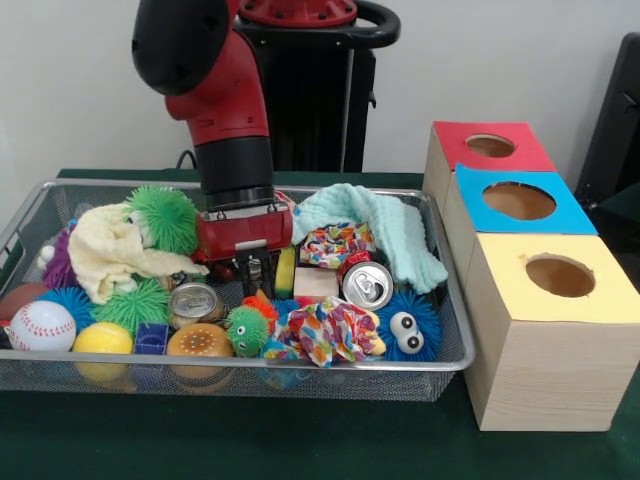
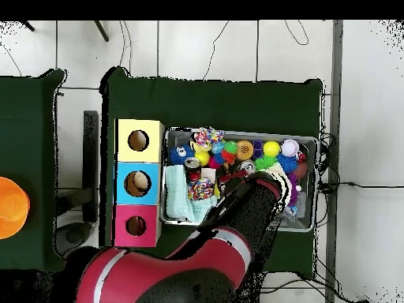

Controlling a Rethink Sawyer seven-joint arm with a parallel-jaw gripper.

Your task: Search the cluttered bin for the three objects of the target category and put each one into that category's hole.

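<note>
Gripper (image 1: pixel 256 272) down in the bin (image 1: pixel 440 362), mid-clutter, beside a yellow item; spread or pinching, cannot tell. A hole (image 1: pixel 490 146) sits in each box on the desk. Risk: tips possibly snag the yellow cloth (image 1: pixel 110 250) nearby, dragging it up.

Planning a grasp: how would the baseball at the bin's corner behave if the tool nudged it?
The baseball is round, so it would probably roll. The yellow ball and the bin wall sit close by, likely stopping it soon. It looks firm, probably not squashing.
</note>
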